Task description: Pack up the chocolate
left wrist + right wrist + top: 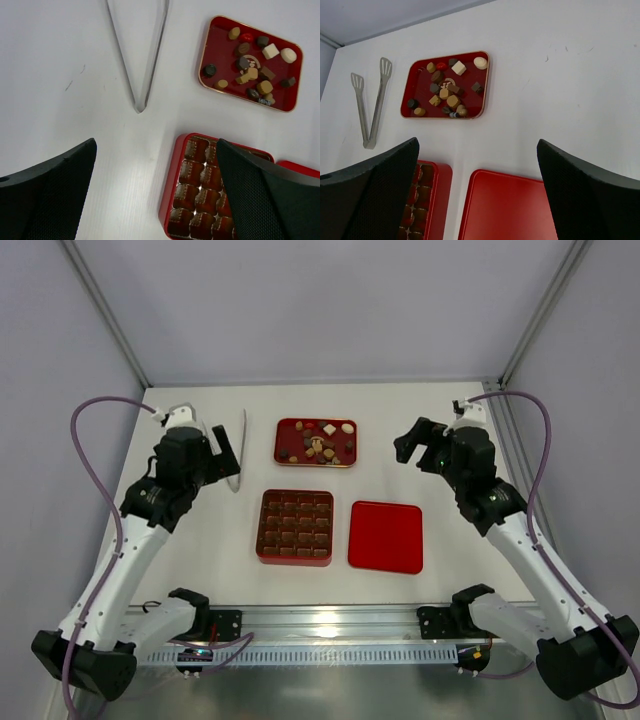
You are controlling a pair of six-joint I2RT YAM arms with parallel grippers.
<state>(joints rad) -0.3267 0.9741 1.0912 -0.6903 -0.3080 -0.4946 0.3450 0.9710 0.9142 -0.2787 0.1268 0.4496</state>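
Observation:
The chocolate (pixel 322 447) is a heap of small dark brown, tan and white pieces in a red oblong tray (pixel 288 430) at the back middle. It also shows in the left wrist view (pixel 248 75) and in the right wrist view (pixel 452 101). The square red box (pixel 294 558) with brown grid compartments lies in front of the tray, and no pieces show in it. My left gripper (pixel 222 450) hovers open and empty left of the box (pixel 170 195). My right gripper (pixel 410 440) hovers open and empty right of the tray, above the lid's far edge.
The flat red lid (pixel 386 536) lies right of the box and also shows in the right wrist view (pixel 505 207). Metal tongs (pixel 240 450) lie left of the tray, ahead of and well below my left gripper, and show in both wrist views (pixel 140 60) (pixel 370 110). White walls close in the table.

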